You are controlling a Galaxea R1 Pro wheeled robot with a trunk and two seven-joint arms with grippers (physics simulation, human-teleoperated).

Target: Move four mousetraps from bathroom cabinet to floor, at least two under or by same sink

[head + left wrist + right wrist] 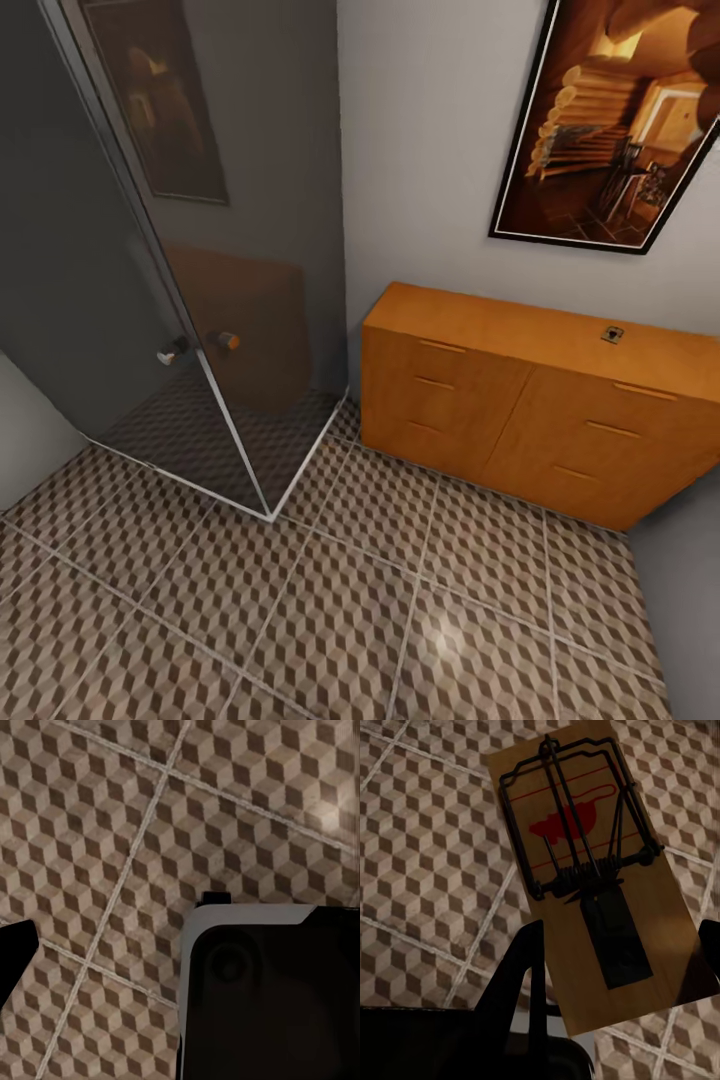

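A tan wooden mousetrap with dark spring bars and a red mark sits between the two dark fingers of my right gripper, which is shut on it above the cube-patterned bathroom floor. In the head view, another mousetrap lies on top of the orange-brown cabinet, whose drawers are all closed. One dark finger of my left gripper shows over the floor tiles; I cannot tell its state. The sink is out of view.
A glass-walled shower with round door knobs stands left of the cabinet, its corner jutting onto the floor. A framed picture hangs above the cabinet. A dark, white-edged part of the robot covers a corner of the left wrist view.
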